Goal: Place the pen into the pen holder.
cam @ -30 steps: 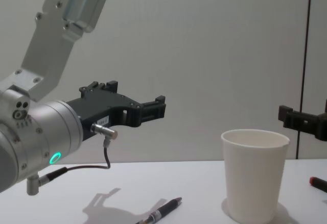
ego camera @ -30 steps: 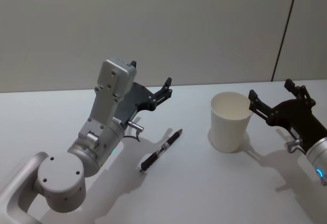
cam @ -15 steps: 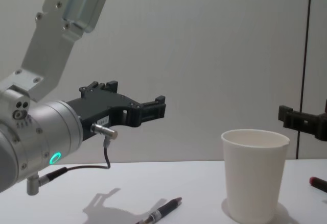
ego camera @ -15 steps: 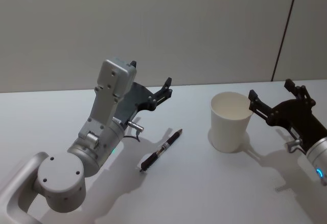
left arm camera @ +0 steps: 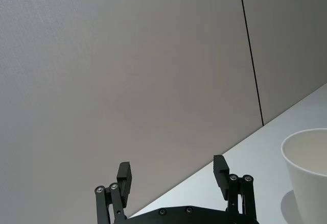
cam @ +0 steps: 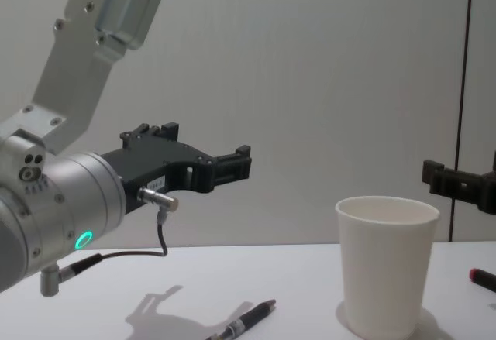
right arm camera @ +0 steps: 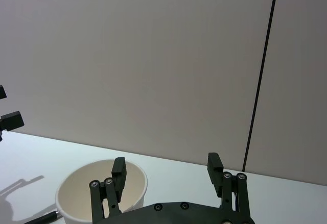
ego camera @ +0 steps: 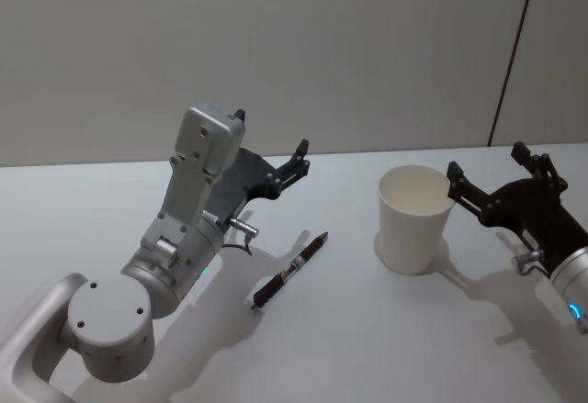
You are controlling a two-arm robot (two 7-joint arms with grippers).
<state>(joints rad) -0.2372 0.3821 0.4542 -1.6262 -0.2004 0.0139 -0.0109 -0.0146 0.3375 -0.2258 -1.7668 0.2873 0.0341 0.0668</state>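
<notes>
The pen [ego camera: 289, 270], dark with a clear middle section, lies flat on the white table [ego camera: 340, 339], between the arms; it also shows low down as the pen [cam: 246, 321]. The pen holder, a white paper cup [ego camera: 413, 219], stands upright and empty to its right; the same cup [cam: 385, 266] is seen from the side. My left gripper [ego camera: 270, 134] hovers open above the table, behind and left of the pen, and is empty [left arm camera: 172, 168]. My right gripper [ego camera: 488, 162] is open and empty just right of the cup [right arm camera: 102, 191].
A small red-tipped object [cam: 482, 278] lies on the table at the far right. A plain wall [ego camera: 367, 45] rises behind the table's far edge. Bare table surface lies in front of the pen and cup.
</notes>
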